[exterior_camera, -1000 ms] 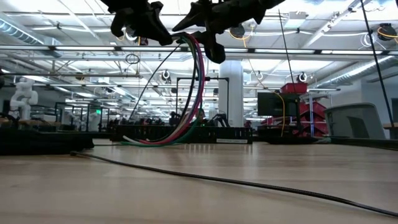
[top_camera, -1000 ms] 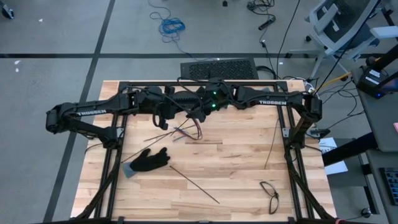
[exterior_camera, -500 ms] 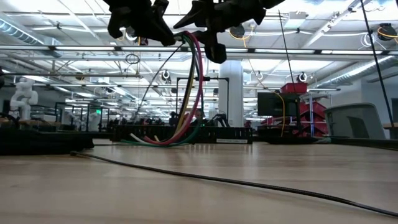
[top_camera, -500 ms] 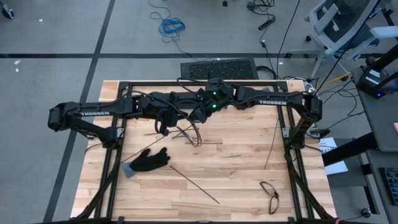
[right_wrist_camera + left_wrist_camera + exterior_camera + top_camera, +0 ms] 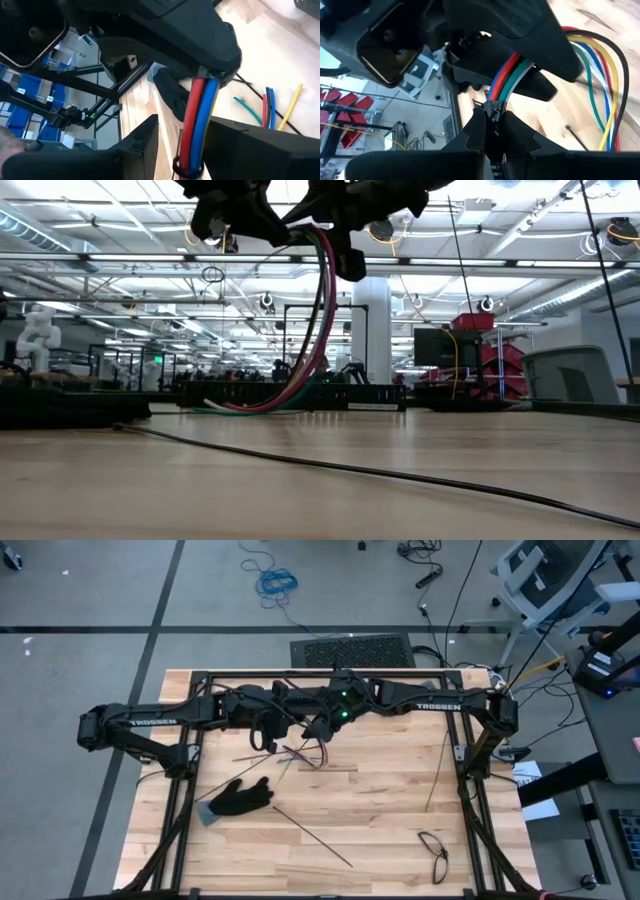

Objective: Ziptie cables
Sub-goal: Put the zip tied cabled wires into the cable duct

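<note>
Both grippers raised together over the far middle of the pale wooden plank table (image 5: 380,800), almost touching each other.

Right gripper (image 5: 182,135): dark fingers part-open, on either side of the bundle of thin flexible cables (image 5: 196,120), red, blue and yellow strands side by side between the pads. Black band around the bundle just at the fingertips.

Left gripper (image 5: 490,131): fingers pinched nearly shut on a narrow black strip (image 5: 494,111) wrapped around the same bundle (image 5: 507,80), directly beside the right gripper. Red, blue, green and white strands emerging just beyond the pinch.

Below the two grippers: bundle (image 5: 315,320) hanging in a downward arc, loose ends (image 5: 225,406) splayed on the table under and slightly to the left gripper's side. Coloured tips also seen from above (image 5: 300,753), just nearer than the grippers.

Elsewhere, well clear of both grippers: black fabric glove (image 5: 238,798) on the left arm's side; long thin black straight strip (image 5: 310,835) lying diagonally in the near middle; pair of black eyeglasses toward the near right corner.
</note>
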Robot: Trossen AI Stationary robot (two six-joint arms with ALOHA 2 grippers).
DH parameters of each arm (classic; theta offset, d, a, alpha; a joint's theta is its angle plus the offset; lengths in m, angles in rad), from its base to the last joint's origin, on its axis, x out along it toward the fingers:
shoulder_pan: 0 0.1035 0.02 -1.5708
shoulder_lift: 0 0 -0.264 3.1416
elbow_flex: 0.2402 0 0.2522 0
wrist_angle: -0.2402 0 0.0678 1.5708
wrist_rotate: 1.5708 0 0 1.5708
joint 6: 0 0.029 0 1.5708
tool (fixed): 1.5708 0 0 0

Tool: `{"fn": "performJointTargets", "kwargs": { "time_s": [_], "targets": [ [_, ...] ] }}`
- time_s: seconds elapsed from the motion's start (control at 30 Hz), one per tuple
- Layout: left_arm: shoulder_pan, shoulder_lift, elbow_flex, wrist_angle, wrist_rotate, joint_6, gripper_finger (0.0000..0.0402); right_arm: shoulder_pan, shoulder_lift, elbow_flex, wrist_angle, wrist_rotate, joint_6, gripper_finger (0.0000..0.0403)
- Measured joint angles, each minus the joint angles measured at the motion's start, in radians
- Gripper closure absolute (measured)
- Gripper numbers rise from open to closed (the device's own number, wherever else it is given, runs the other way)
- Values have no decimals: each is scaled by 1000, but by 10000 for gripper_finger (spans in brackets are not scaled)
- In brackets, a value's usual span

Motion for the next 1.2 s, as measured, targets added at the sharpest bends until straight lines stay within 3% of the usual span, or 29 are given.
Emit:
{"fn": "performJointTargets", "kwargs": {
  "time_s": [0.5, 0.83, 1.2],
  "targets": [
    [-40, -1, 0, -35, -1, 3, 361, 0, 1, 0, -2, -6, 12, 289],
    [-44, -1, 0, -35, -10, 2, 361, 0, 1, 0, -12, 1, 1, 346],
    [-44, -3, 0, -64, -65, 19, 361, -8, 1, 0, -40, 6, -15, 349]
  ]
}}
